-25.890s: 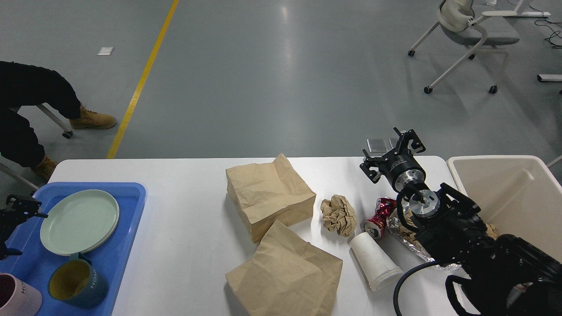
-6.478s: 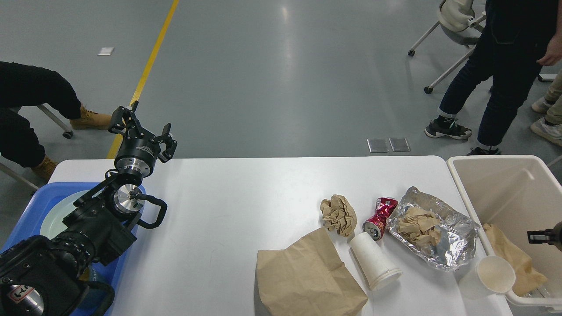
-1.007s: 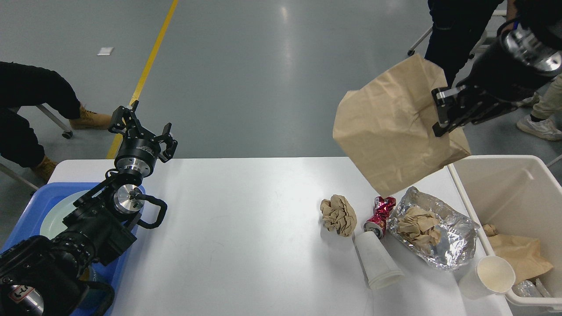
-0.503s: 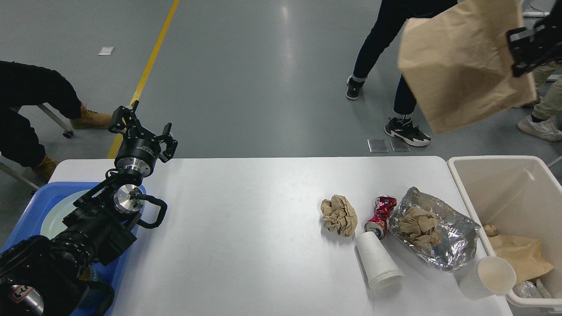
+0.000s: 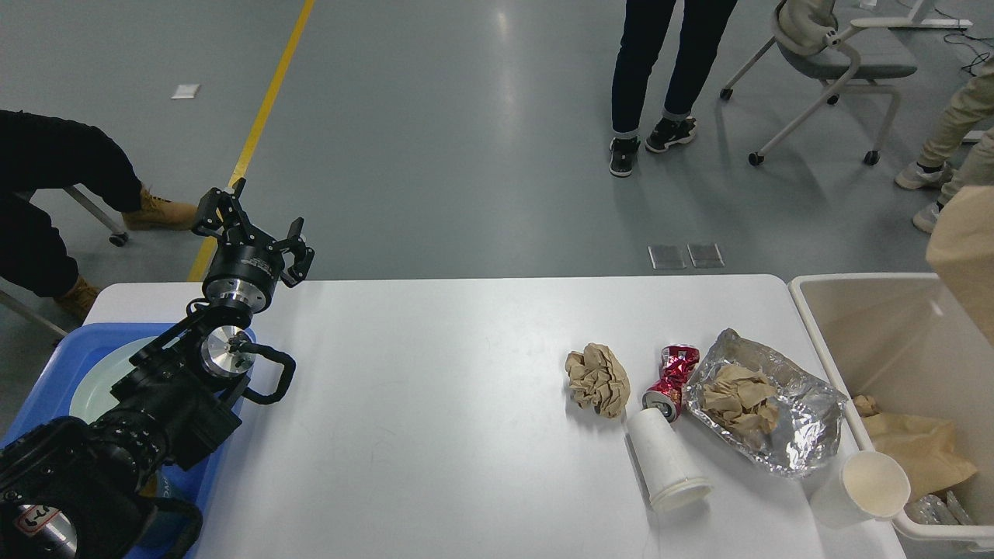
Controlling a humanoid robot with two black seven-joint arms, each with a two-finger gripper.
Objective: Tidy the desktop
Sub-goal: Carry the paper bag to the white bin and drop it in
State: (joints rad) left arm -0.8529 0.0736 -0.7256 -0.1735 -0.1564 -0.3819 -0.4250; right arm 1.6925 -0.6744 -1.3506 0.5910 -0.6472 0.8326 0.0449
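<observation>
The left gripper (image 5: 250, 227) is hovering with fingers spread above the far-left corner of the white desktop (image 5: 435, 404).

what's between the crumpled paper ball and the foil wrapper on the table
In the head view, a crushed red can lies between the paper ball and the foil wrapper. A tipped white cup lies just in front of that gap.
</observation>
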